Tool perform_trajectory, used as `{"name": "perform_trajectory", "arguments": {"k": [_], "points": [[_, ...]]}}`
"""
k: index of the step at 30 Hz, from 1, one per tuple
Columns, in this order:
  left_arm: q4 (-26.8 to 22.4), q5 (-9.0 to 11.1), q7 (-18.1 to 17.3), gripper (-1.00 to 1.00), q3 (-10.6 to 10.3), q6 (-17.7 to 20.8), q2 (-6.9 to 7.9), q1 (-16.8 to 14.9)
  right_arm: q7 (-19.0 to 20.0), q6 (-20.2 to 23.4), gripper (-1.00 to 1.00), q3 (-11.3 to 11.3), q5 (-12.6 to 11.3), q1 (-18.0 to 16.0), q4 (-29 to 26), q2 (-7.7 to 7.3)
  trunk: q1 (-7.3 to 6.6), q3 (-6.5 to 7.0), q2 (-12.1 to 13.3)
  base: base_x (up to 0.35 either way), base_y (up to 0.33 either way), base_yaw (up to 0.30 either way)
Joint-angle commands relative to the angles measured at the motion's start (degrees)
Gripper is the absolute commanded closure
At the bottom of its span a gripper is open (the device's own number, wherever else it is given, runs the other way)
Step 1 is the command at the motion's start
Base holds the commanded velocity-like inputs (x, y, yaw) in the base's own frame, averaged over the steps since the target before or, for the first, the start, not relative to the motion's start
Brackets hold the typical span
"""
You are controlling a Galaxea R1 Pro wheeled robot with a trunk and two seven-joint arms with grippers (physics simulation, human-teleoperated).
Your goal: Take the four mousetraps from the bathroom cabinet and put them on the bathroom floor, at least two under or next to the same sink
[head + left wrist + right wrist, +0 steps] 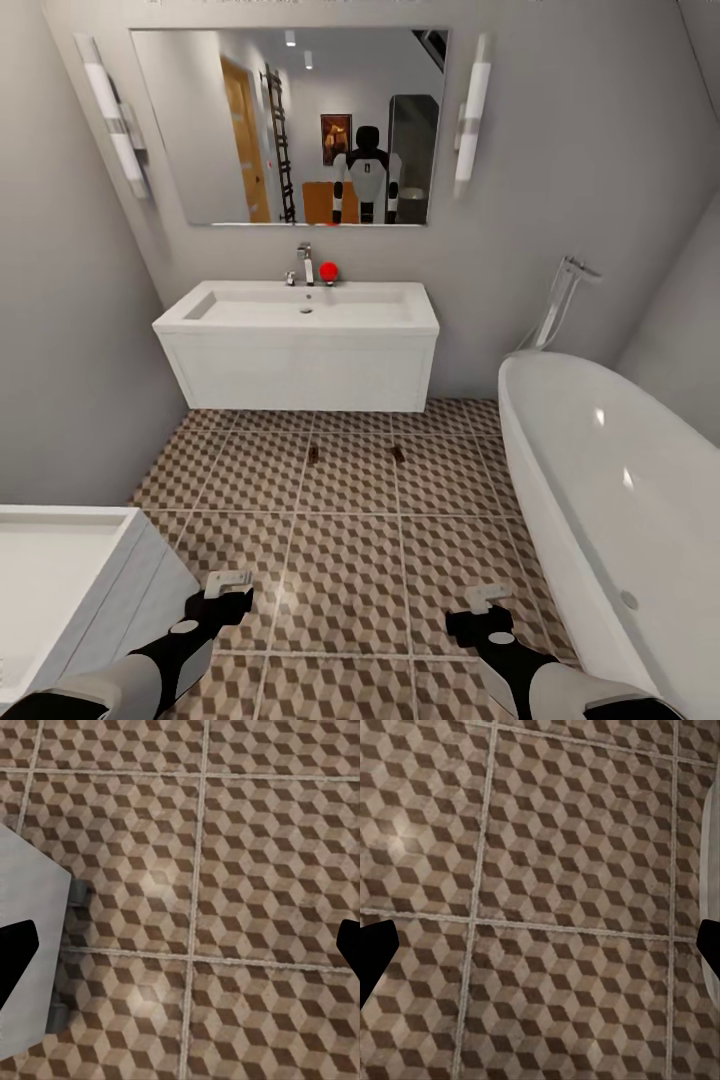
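Two mousetraps lie on the bathroom floor, small dark-brown shapes just in front of the white vanity under the sink. My left gripper and right gripper hover well above the tiles, well short of the traps. Both are open with nothing between their fingers; in the wrist views the left gripper and the right gripper have bare patterned floor between their black fingertips. The orange-brown cabinet appears as a reflection in the mirror.
A white oval bathtub runs along the right, its edge close to my right gripper. A second white unit stands at the lower left, its side panel beside my left gripper. A red ball sits by the tap.
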Motion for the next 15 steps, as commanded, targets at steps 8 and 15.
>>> {"name": "perform_trajectory", "arguments": {"k": [8, 15], "points": [[0.08, 0.47, 0.04, -1.0, -0.57, -0.11, -0.05, -0.04, -0.18, -0.15, -1.0, 0.39, 0.09, 0.19, 0.23, 0.05, -1.76, 1.39, 3.18, 0.0, 0.0, 0.0], [0.14, 0.53, 0.05, -1.0, -0.54, 0.97, 0.02, 0.71, -0.37, -0.05, -1.0, 0.38, 0.16, 2.46, 0.24, -0.13, -3.3, 2.64, 5.99, 0.0, 0.0, 0.0]]}}
